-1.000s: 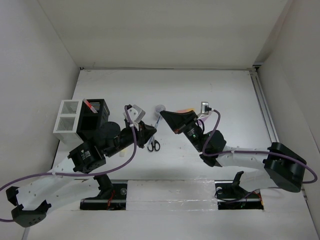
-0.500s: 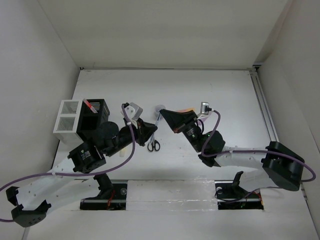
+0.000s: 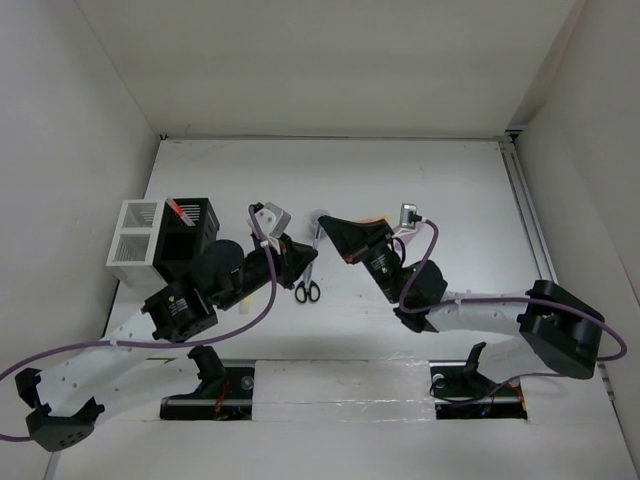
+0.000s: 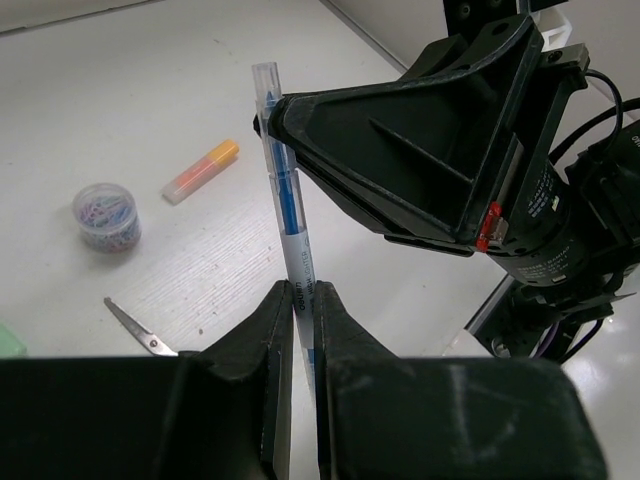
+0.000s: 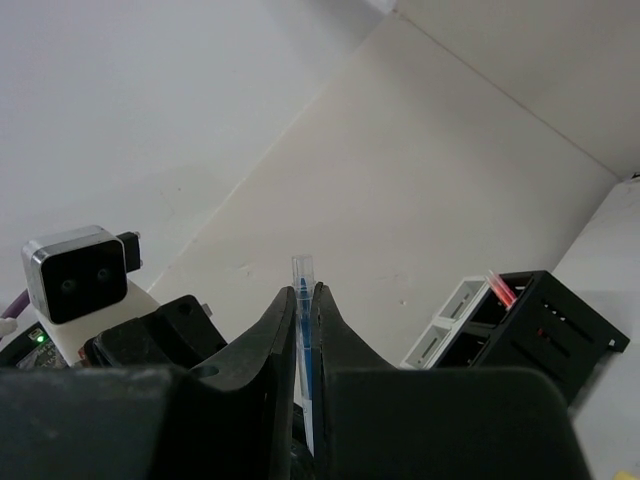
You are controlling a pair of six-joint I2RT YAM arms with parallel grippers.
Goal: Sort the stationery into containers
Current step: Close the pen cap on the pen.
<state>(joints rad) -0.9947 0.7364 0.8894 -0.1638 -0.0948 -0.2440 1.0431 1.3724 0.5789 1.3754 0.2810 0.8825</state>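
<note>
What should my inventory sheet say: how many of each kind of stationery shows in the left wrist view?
Blue pen: 1
Orange highlighter: 1
Scissors: 1
Round tub of clips: 1
Total: 4, not counting a green sliver at the left edge, too cropped to name.

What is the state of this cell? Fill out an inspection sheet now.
Surface: white table, lit evenly.
Job's things: blue pen held off the table; red pens in black organiser, white organiser beside it; scissors, orange highlighter, paper-clip tub lying loose.
Clutter: nothing seen.
Grippers: left gripper and right gripper, jaws shut on the blue pen.
Cables: purple cables loop off both arms.
Surroundings: white walls.
</note>
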